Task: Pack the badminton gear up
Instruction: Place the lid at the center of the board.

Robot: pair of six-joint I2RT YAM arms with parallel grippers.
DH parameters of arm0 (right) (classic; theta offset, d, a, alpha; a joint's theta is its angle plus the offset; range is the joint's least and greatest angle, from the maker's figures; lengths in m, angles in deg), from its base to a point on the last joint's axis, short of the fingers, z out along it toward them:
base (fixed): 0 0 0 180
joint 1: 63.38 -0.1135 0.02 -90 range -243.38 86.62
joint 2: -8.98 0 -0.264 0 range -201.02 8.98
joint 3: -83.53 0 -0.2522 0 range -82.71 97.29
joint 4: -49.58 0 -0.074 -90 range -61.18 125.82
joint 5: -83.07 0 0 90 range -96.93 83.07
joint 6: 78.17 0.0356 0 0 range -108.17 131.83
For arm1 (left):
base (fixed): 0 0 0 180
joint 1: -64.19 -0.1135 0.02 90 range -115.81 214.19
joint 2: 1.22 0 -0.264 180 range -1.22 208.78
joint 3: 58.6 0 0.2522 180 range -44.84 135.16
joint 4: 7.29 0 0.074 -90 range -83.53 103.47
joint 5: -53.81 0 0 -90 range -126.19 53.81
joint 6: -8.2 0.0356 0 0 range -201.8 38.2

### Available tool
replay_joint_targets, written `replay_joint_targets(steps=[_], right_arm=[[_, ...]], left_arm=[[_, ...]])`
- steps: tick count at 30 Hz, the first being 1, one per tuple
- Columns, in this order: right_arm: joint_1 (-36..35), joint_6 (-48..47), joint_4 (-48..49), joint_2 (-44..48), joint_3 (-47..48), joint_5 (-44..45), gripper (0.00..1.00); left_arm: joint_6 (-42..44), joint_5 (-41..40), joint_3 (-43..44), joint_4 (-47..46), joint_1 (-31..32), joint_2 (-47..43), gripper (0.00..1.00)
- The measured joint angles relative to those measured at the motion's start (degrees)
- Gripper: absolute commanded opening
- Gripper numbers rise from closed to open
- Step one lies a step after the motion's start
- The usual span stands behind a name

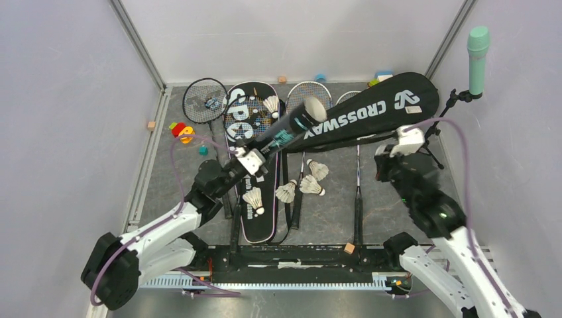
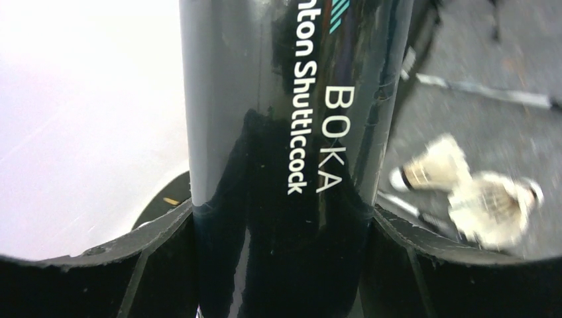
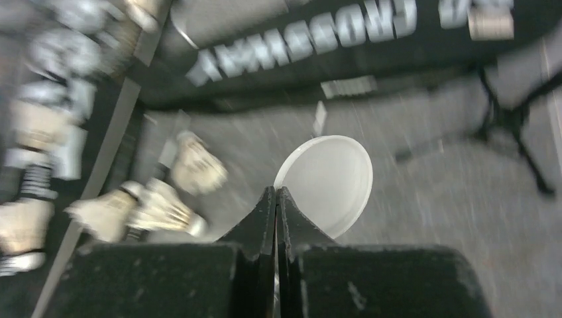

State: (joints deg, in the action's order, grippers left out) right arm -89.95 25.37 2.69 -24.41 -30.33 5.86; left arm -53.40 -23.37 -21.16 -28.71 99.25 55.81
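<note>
My left gripper [image 1: 264, 147] [image 2: 281, 225] is shut on the long black tube [image 1: 288, 126] [image 2: 285, 132], which is lifted and slants up to the right with its open end high. The right gripper [image 1: 383, 165] [image 3: 276, 192] is shut on the rim of a white round lid [image 3: 331, 179], above the mat. The "CROSSWAY" bag [image 1: 378, 109] [image 3: 305, 46] lies across the back, and the "SPORT" bag [image 1: 255, 222] lies lengthwise under the tube. Loose shuttlecocks [image 1: 318, 169] [image 2: 437, 169] [image 3: 195, 165] lie mid-mat, another [image 1: 254, 199] on the SPORT bag. Rackets [image 1: 204, 99] lie at the back.
A mint-green microphone [image 1: 477, 50] on a black stand rises at the far right, close to my right arm. Small coloured blocks [image 1: 180, 130] sit at the left and along the back wall, one [image 1: 348, 248] near the front rail. Racket shafts [image 1: 358, 199] run toward me.
</note>
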Motion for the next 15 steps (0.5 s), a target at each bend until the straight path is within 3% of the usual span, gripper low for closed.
replay_joint_targets(steps=[3, 7, 13, 15], right_arm=[[0.02, 3.87, 0.11, -4.20, -10.51, 7.65, 0.01], [0.72, 9.16, 0.79, -13.33, -20.00, 13.86, 0.04], [3.93, 13.68, 4.24, -20.96, -25.77, 15.93, 0.57], [4.09, 12.07, 5.92, -20.63, -26.45, 13.75, 0.83]], left_arm=[[-5.60, -6.64, -0.13, -4.68, 0.00, -3.32, 0.29], [-12.81, -17.57, -1.03, -9.42, -0.02, -7.50, 0.26], [-18.58, -26.80, -3.32, -7.96, -0.02, -14.10, 0.32], [-19.47, -27.87, -4.50, -7.17, -0.02, -17.22, 0.31]])
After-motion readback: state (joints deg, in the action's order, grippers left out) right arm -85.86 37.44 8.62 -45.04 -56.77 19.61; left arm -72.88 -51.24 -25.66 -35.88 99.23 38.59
